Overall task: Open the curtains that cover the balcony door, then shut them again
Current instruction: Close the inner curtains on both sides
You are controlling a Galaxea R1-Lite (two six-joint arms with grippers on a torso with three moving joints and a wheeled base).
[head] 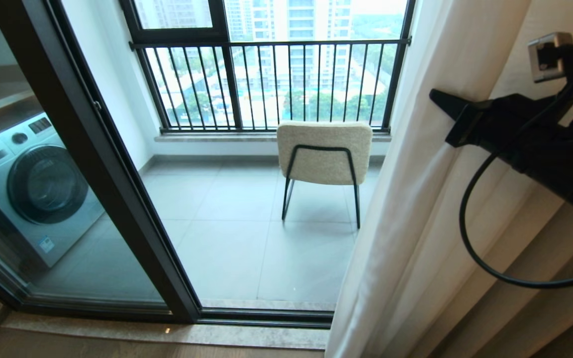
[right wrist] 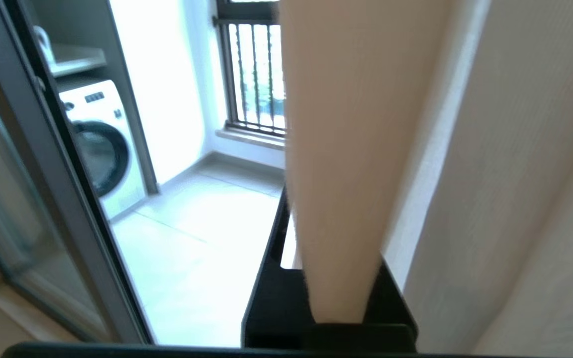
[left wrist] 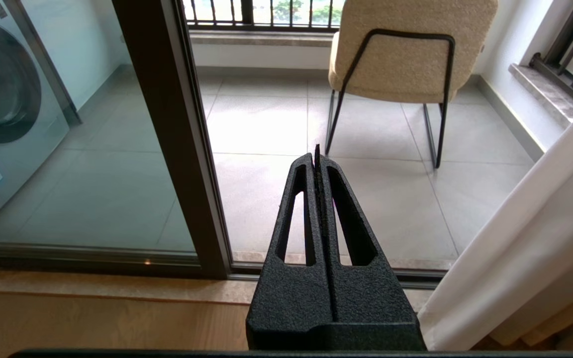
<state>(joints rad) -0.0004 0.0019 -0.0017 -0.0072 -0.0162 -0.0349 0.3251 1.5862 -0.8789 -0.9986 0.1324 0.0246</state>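
The curtains (head: 416, 199) hang bunched at the right side of the doorway, a white panel falling in soft vertical folds from the top of the head view down to the floor, with a thicker tan drape (head: 540, 278) just behind it on the right. The right gripper (head: 438, 99) reaches in from the right at about mid-height and is clamped onto the curtains: in the right wrist view a fold of the pale fabric (right wrist: 336, 174) runs straight down between the black fingers (right wrist: 271, 258), which are pressed in on it. A black cable (head: 470, 233) loops down from that arm in front of the cloth.

With the fabric gathered to that side, the balcony door (head: 102, 164) stands uncovered. Its dark frame slants across the left half of the head view, and the glass pane to the left of the post shows a washing machine (head: 33, 184) behind it. To the right of the post the balcony's grey tiled floor (head: 227, 238) is in plain sight, with a cream upholstered chair (head: 324, 151) on thin black legs standing near the black barred railing (head: 266, 84).

The left gripper (left wrist: 316, 154) is low in front of the door sill, fingers pressed together on nothing, pointing toward the chair and well apart from the curtains.
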